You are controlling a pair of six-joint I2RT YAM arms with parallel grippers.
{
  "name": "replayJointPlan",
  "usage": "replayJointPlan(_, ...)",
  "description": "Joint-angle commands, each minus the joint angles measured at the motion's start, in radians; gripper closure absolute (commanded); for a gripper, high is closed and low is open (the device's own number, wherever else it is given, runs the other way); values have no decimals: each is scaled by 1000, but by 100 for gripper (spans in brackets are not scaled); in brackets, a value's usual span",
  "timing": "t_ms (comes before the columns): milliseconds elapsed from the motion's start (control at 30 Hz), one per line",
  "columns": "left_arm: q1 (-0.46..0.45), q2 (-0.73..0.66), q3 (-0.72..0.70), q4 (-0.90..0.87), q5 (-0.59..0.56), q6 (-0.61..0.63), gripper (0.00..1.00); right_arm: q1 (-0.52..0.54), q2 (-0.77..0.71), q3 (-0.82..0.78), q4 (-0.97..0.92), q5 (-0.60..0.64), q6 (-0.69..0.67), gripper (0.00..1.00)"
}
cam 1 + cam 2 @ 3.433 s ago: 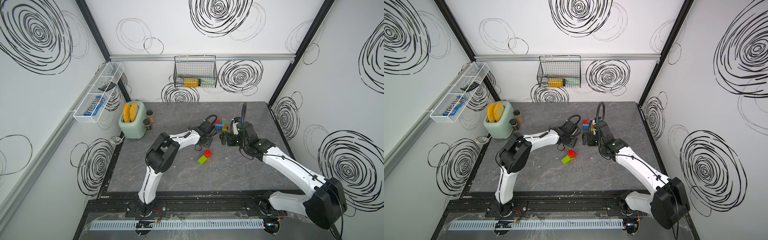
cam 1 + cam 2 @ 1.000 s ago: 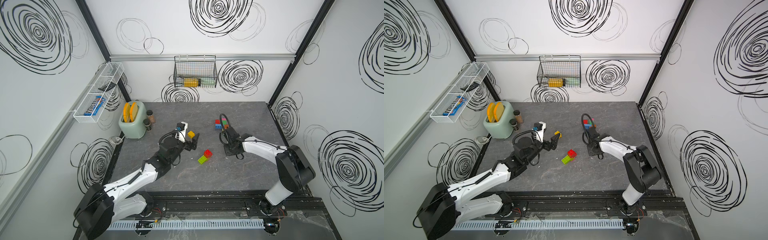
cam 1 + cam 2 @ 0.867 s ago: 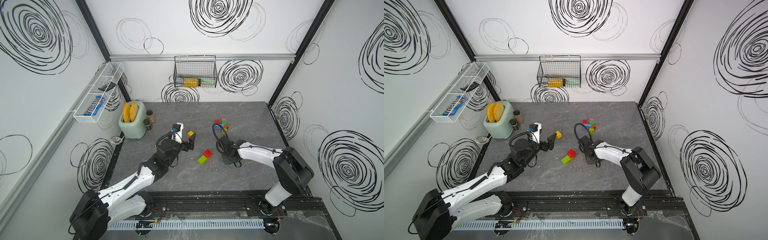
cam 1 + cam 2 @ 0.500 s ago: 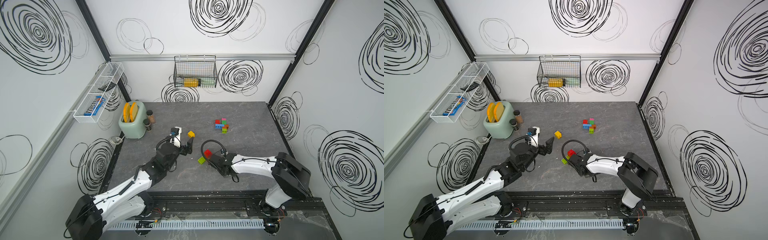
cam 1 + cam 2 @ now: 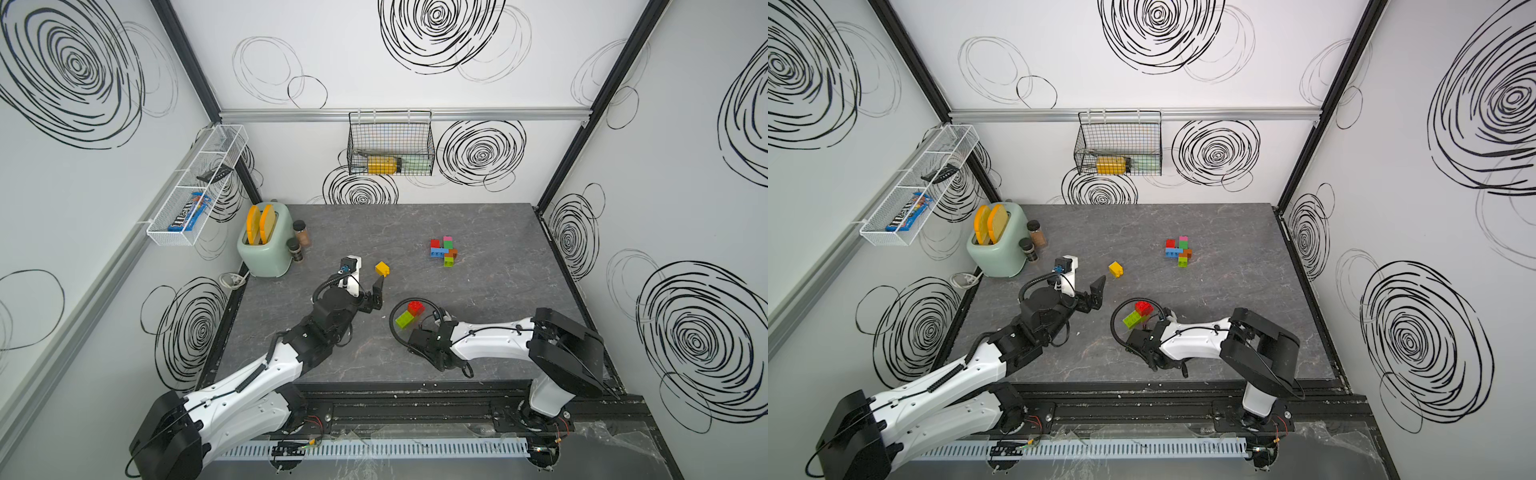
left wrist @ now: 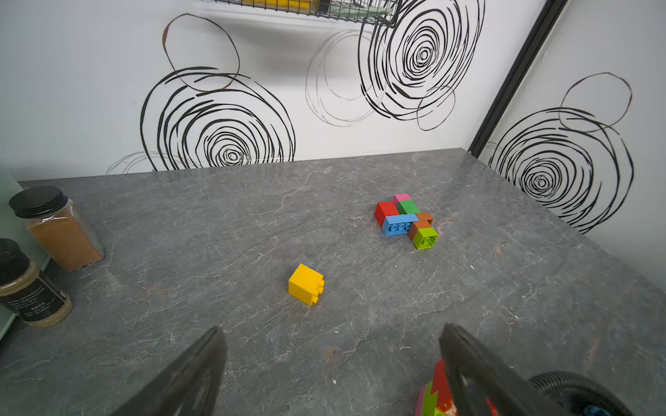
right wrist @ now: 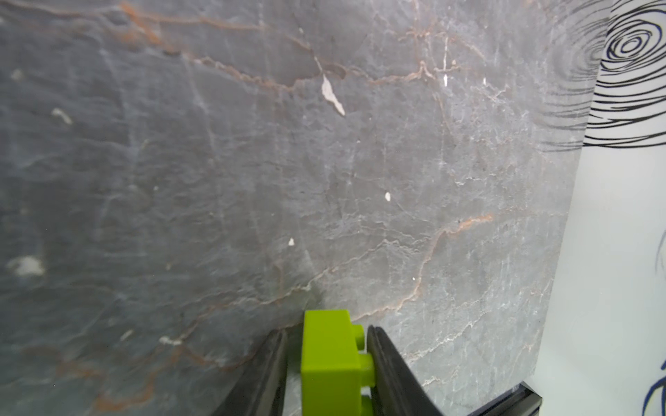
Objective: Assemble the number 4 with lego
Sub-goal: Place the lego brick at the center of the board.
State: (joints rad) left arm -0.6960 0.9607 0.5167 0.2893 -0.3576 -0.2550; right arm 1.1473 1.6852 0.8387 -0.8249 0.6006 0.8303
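Observation:
A joined cluster of red, pink, green, blue, orange and lime lego (image 5: 444, 251) (image 5: 1179, 251) (image 6: 405, 221) lies toward the back right. A lone yellow brick (image 5: 382, 269) (image 6: 306, 284) lies on its side mid-table. My left gripper (image 5: 365, 289) (image 6: 333, 345) hangs open and empty just in front of it. Nearer the front, a red brick (image 5: 415, 308) and a lime brick (image 5: 404, 320) (image 7: 331, 360) lie together. My right gripper (image 7: 326, 329) straddles the lime brick. One jaw touches its studs and a narrow gap shows at the other.
A mint toaster (image 5: 264, 245) and two spice jars (image 5: 300, 239) (image 6: 59, 227) stand at the back left. A wire basket (image 5: 390, 145) hangs on the back wall and a white shelf (image 5: 195, 187) on the left wall. The right arm's black cable (image 5: 395, 328) loops around the red and lime bricks.
My right arm has swung from the back cluster to the red and lime pair, and its jaws now flank the lime brick. My left arm drew back from the yellow brick.

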Motion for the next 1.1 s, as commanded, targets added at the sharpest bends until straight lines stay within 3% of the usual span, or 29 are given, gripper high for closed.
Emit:
replayJointPlan(0,-7,8,0,26,-17,-6,4,12,6,6,48,-128,-4,60)
replayJointPlan(533,-6,24,2,22,-15,-4,4,7,-131,48,50,-197,-36,48)
replayJointPlan(733,-2,29,3,10,-33,-15,4,-111,-301,-78,184,-405,-102,33)
replayJointPlan(900,3,55,21,-18,-43,-19,4,-201,-373,-150,217,-459,-109,34)
replayJointPlan(1067,26,84,36,-38,-33,-51,4,-223,-367,-177,252,-512,-144,38)
